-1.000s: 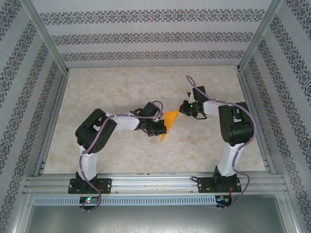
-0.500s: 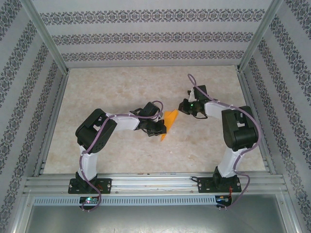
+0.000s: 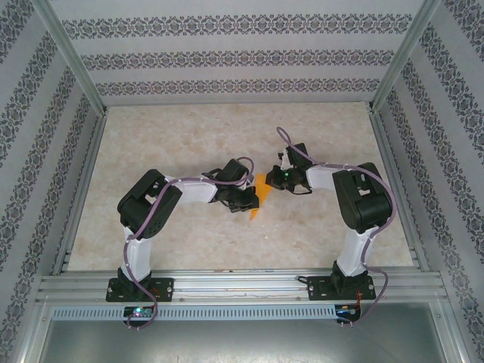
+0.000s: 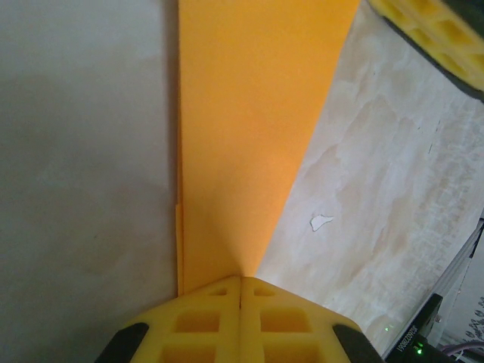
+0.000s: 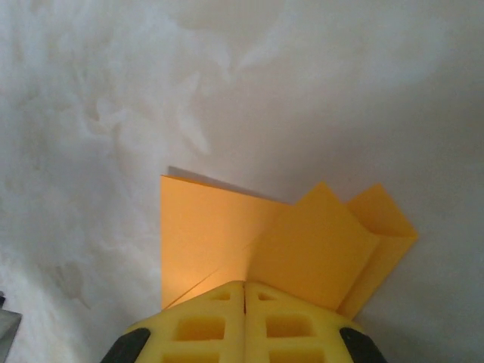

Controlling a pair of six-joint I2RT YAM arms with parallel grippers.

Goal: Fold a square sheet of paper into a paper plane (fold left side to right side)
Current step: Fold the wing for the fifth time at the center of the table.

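The left end effector [image 4: 240,289] has its jaws pressed together; the folded orange paper [image 4: 249,113] meets its tips with a narrow point and widens straight ahead over the counter [image 4: 378,197]. The right end effector [image 5: 244,291] is likewise closed, paper flaps touching its tips.

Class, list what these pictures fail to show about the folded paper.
Top view: orange paper partly hidden under the left end effector and right end effector; folds too small.
Left wrist: paper's far end cut off by the top edge.
Right wrist: near part under the fingers.
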